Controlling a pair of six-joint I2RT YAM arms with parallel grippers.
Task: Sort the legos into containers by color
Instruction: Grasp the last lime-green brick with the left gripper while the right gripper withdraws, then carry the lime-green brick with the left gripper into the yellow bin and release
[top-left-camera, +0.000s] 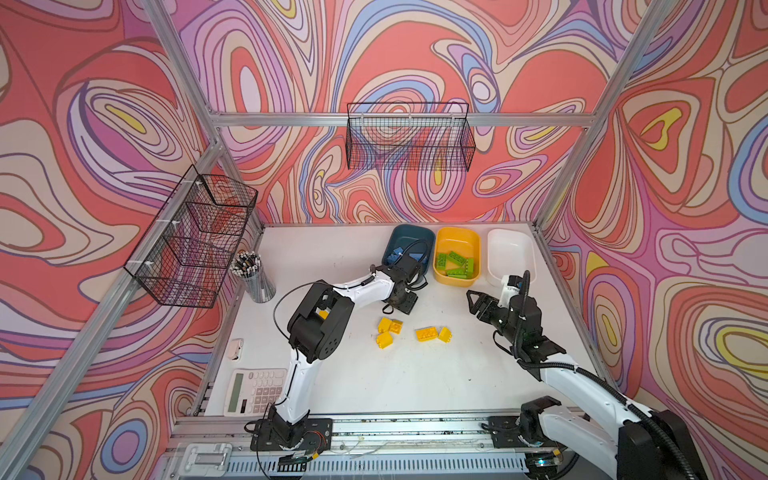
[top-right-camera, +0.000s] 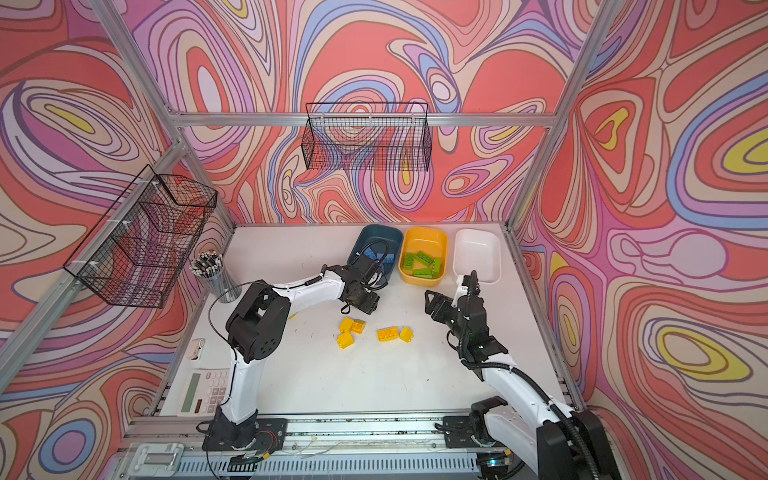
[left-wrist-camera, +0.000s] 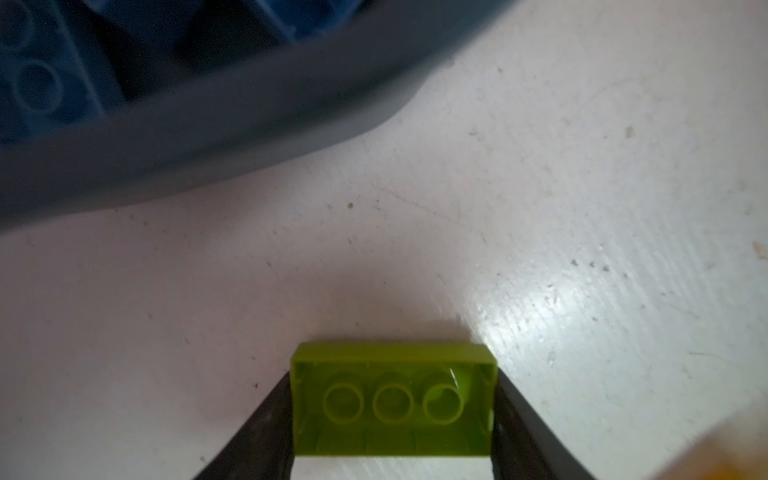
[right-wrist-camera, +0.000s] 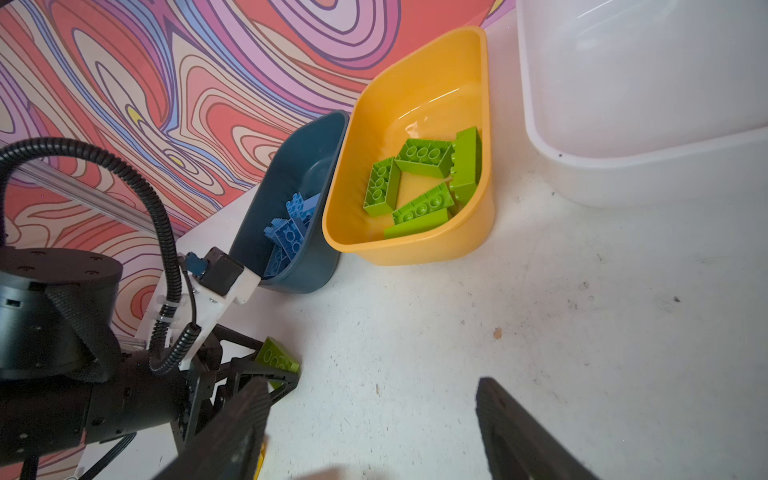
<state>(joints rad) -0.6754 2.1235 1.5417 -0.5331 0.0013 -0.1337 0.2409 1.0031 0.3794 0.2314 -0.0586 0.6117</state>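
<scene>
Pinching confirmed: one lime green lego (left-wrist-camera: 392, 411) is clamped end to end between the left fingers (left-wrist-camera: 257, 432), with its hollow underside and three tubes turned to the wrist camera. It is held low at the desk (left-wrist-camera: 540, 208), just beside the near wall of the teal tub (left-wrist-camera: 208, 137). Contact with the desk cannot be told. In both top views the brick is hidden under the wrist of the left arm (top-left-camera: 365, 286).

Right fingers (right-wrist-camera: 515, 432) are spread wide, with nothing between them. They are held over bare desk in front of the white tub (top-left-camera: 511, 249) and pointed toward the left arm.

Tubs are lined up along the far edge, left to right in both top views: teal, yellow-orange tub (top-left-camera: 457, 237), white.
- Blue legos (right-wrist-camera: 291, 232) are piled in the teal tub.
- Green legos (right-wrist-camera: 424, 158) are lying in the yellow-orange tub, one stood on edge against its wall.
- Five yellow legos (top-left-camera: 390, 328) are loose mid-desk between the two arms, seen as a cluster of three and a yellow pair (top-left-camera: 432, 333) near it.

A mesh pencil cup (top-left-camera: 259, 278) and a calculator (top-left-camera: 253, 390) are set at the left side of the desk.
</scene>
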